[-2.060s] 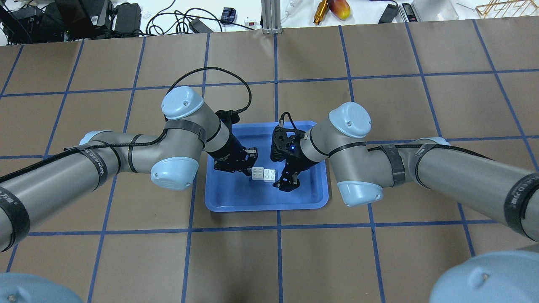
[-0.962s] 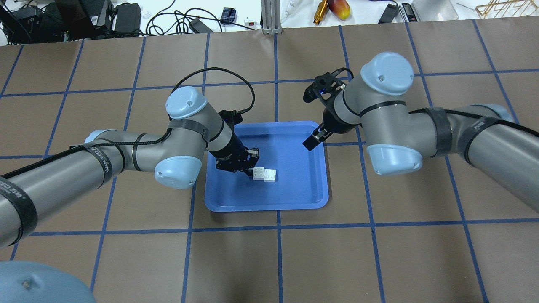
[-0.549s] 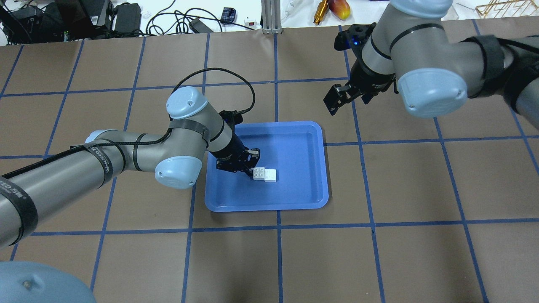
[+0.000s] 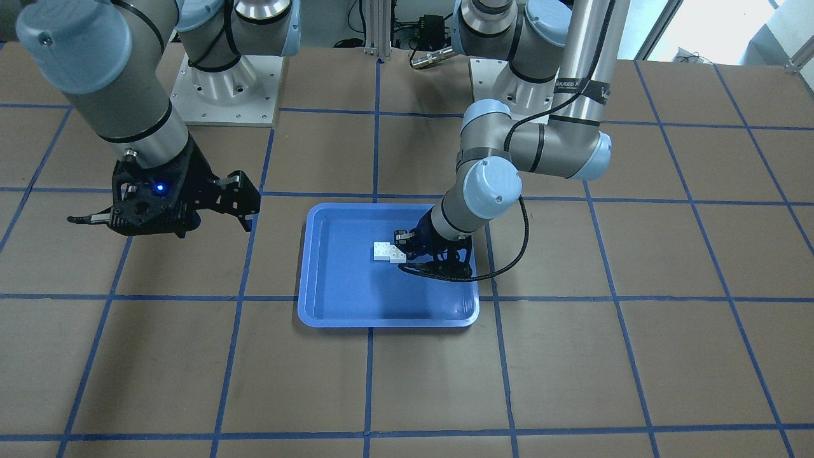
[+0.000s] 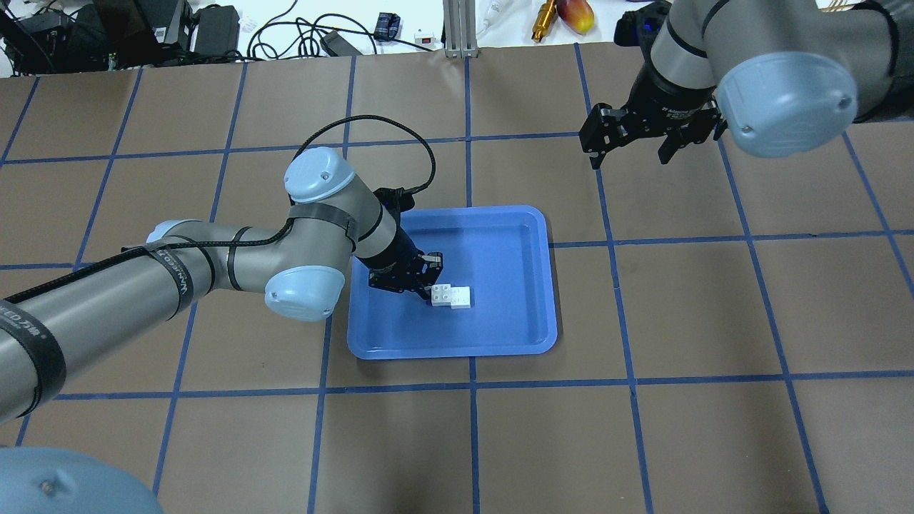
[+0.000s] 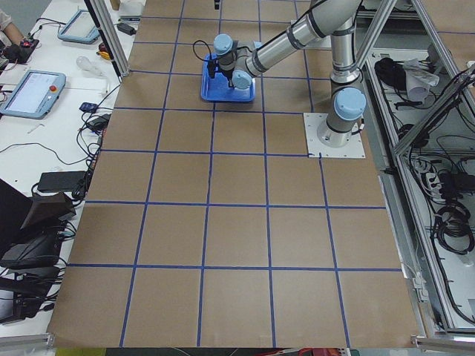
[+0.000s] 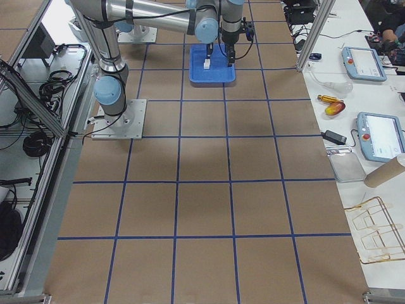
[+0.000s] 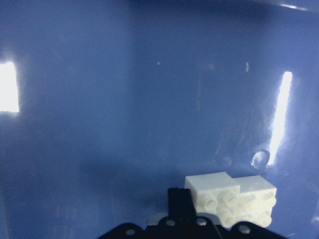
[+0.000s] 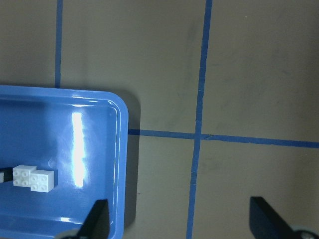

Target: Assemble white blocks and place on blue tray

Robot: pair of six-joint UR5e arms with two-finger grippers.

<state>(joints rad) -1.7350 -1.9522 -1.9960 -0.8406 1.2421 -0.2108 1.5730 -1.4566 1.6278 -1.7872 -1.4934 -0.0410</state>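
The blue tray (image 5: 500, 314) lies at the table's middle. On its floor rest the two white blocks (image 5: 450, 295), joined side by side with a small offset, studs up. My left gripper (image 5: 430, 283) reaches into the tray from the left and is shut beside the left end of the white blocks (image 4: 386, 252). In the left wrist view one dark finger (image 8: 179, 201) sits tight against the blocks (image 8: 229, 196). My right gripper (image 5: 632, 150) hangs open and empty, high above the table beyond the tray's far right corner. Its wrist view shows the tray's corner (image 9: 117, 149) and the blocks (image 9: 34, 178).
Brown table with a blue tape grid. Along the far edge lie cables, power supplies, a metal post (image 5: 460, 28) and a fruit (image 5: 575, 14). The two robot bases (image 4: 222, 83) stand on the robot's side. The left arm's black cable (image 4: 509, 254) loops over the tray's edge.
My right gripper has drawn away from the blocks, rising and moving to the far right of the tray, jaws wide. The left gripper and the blocks have hardly moved.
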